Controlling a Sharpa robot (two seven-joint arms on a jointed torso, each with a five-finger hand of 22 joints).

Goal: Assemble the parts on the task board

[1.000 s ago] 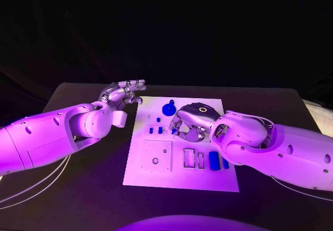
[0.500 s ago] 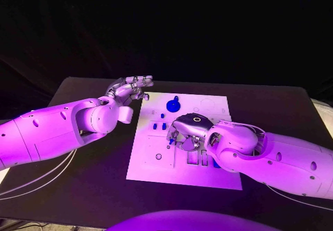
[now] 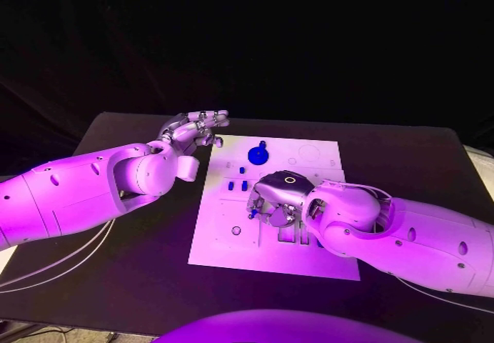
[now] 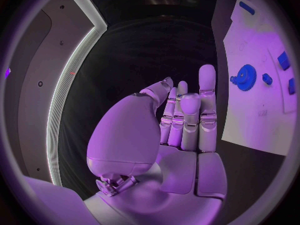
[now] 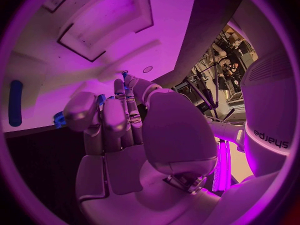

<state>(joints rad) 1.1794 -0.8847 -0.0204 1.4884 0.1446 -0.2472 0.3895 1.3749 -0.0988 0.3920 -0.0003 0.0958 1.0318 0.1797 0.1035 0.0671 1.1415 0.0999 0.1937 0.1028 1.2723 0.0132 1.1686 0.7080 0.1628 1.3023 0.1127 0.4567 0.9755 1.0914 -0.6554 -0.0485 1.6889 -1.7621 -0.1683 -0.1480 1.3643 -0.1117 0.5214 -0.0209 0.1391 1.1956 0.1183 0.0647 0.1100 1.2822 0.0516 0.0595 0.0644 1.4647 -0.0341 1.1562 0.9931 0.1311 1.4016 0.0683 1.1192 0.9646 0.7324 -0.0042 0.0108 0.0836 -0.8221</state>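
Right hand (image 3: 276, 196) curled over task board (image 3: 309, 153), grip unclear, left hand (image 3: 190, 132) empty, fingers apart, black table (image 3: 412, 157)

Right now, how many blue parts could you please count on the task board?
5: a gear at the far end, a small piece beside it, two pegs side by side, a long bar by the right hand, which may hide more.

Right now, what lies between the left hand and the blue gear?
Bare white task board and black table, in the head view, between left hand and blue gear.
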